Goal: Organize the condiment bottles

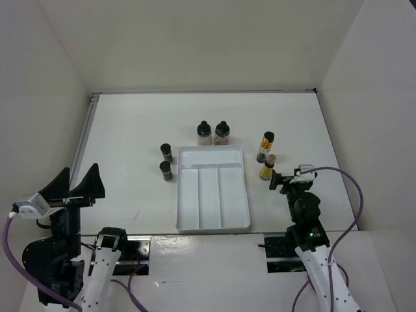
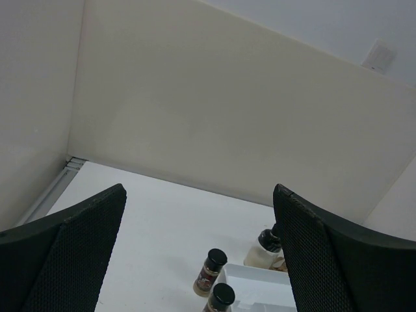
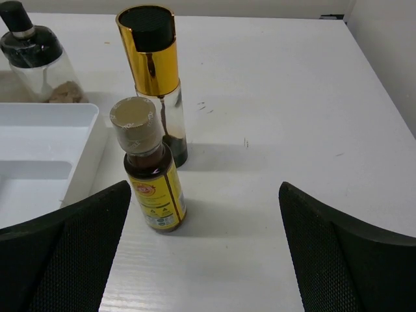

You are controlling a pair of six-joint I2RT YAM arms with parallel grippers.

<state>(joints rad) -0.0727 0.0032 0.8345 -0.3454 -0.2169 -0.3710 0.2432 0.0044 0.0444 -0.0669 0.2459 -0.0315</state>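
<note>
Two short dark jars (image 1: 168,152) (image 1: 166,171) stand left of the white tray (image 1: 212,195). A white-filled clear jar (image 1: 204,133) and a pinkish-brown one (image 1: 222,132) stand behind it. The gold, black-capped slim bottle (image 1: 265,147) and the cork-topped yellow bottle (image 1: 268,168) stand to its right. My right gripper (image 1: 279,179) is open and empty, just near of the cork-topped bottle (image 3: 153,175), which stands left of centre ahead of the jaws (image 3: 205,195). My left gripper (image 1: 71,188) is open, empty and raised at the near left; its view (image 2: 200,195) shows the dark jars (image 2: 209,270) far ahead.
The tray has several empty compartments and shows in the right wrist view (image 3: 45,149) at the left. White walls enclose the table on three sides. A metal strip (image 1: 84,140) runs along the table's left edge.
</note>
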